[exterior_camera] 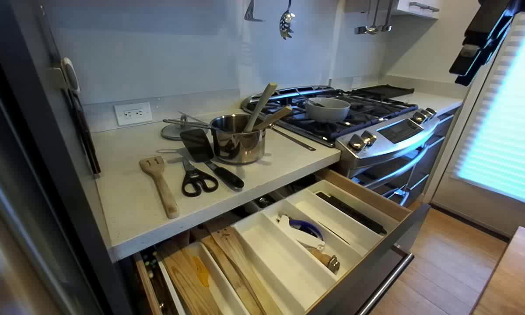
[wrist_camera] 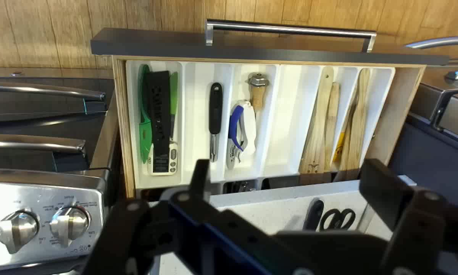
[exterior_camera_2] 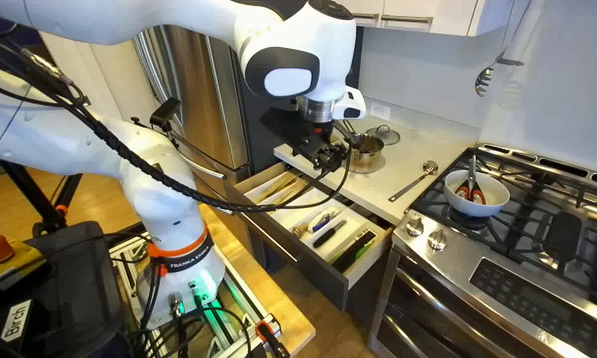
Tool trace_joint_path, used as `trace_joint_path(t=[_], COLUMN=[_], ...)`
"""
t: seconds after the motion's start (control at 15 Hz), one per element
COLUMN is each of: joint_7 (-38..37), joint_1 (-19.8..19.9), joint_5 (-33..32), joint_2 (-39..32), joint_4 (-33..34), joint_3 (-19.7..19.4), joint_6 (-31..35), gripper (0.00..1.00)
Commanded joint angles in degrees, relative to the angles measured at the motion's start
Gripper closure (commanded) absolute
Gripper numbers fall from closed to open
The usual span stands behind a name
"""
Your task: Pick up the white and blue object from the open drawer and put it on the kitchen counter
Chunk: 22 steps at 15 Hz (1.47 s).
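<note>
In the wrist view, the slim, curved white and dark-blue utensil [wrist_camera: 248,128] is seen in the wide, white-divided light-wood drawer [wrist_camera: 284,133], one compartment right of a slender black-handled utensil [wrist_camera: 215,110]. Nothing is gripped by the black two-fingered gripper [wrist_camera: 286,172], its jaws standing wide apart. The approach is judged in hand. Next, it should be lowered over that compartment and closed across the white and dark-blue utensil, with the brown wooden-handled tool [wrist_camera: 257,98] at the far end avoided, before the smooth off-white counter [wrist_camera: 269,214] is needed.

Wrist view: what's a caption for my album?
Open tool, open drawer, and a white and blue object lying inside.
</note>
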State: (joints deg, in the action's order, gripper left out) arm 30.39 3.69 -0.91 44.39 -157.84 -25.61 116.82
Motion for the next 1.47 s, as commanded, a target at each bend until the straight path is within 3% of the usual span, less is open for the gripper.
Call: trace_joint_path(t=[0.0,0.53,0.73,0.93,1.2,1.4], joint_7=[0.7,0.8,2.2,2.4,0.8,-5.8], joint_1=[1.1,1.1,-5.5,-10.7,-13.0,-11.1], joint_5=[0.9,0.9,5.9,10.5,6.6,1.5], joint_2=[-0.4,-0.6,-7.0,-13.5,-26.8,-38.0], joint_4=[0.0,-0.1,0.0,-0.4,-0.7,-1.2], joint_3=[1.1,1.1,1.7,5.7,14.7,20.9], joint_6=[-0.1,-0.1,2.8,5.5,21.2,36.2], gripper=[0.00,0.00,0.00,0.00,0.00,0.00])
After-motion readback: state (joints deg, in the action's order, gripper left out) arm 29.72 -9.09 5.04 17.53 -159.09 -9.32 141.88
